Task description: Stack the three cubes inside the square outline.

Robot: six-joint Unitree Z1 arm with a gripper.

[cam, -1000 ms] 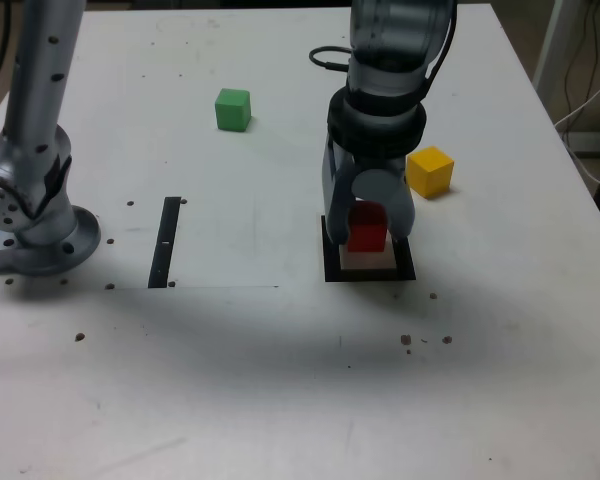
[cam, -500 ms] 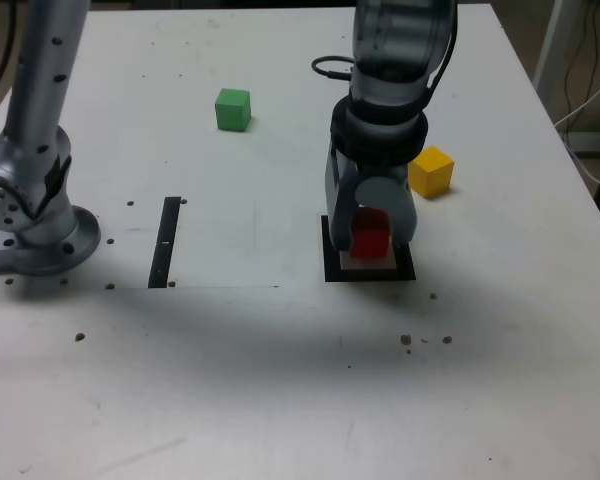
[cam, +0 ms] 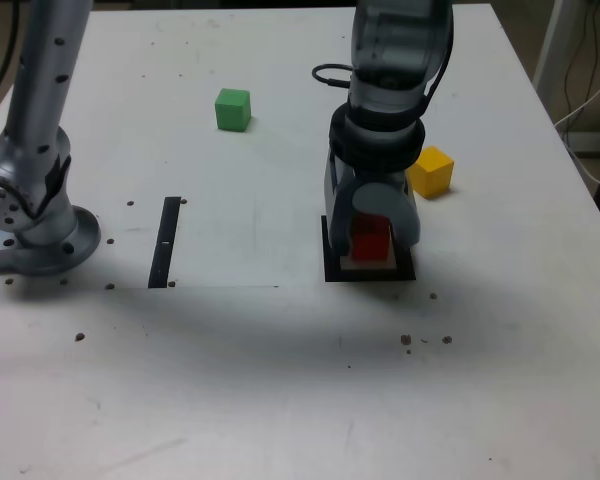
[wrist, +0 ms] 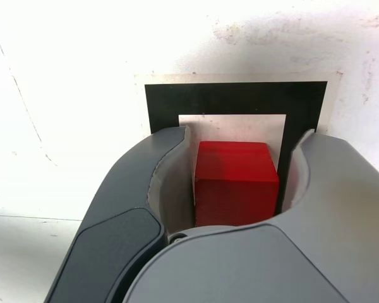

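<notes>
The red cube (cam: pixel 370 238) (wrist: pixel 235 183) sits inside the square outline (cam: pixel 332 270) (wrist: pixel 234 101), on its white centre. My gripper (cam: pixel 370 246) (wrist: pixel 243 136) stands straight over it, jaws on either side of the cube and slightly parted, with a thin gap showing in the wrist view. The yellow cube (cam: pixel 430 171) lies just behind the gripper, toward the exterior view's right. The green cube (cam: pixel 232 109) lies far back, toward the exterior view's left.
A straight black strip (cam: pixel 165 241) lies on the white table toward the exterior view's left. The arm's grey base (cam: pixel 35 235) stands at the left edge. Cables hang beyond the table's right edge.
The gripper has come down a little with the red cube, setting it on the square's white centre. Its jaws have parted slightly from the cube.
</notes>
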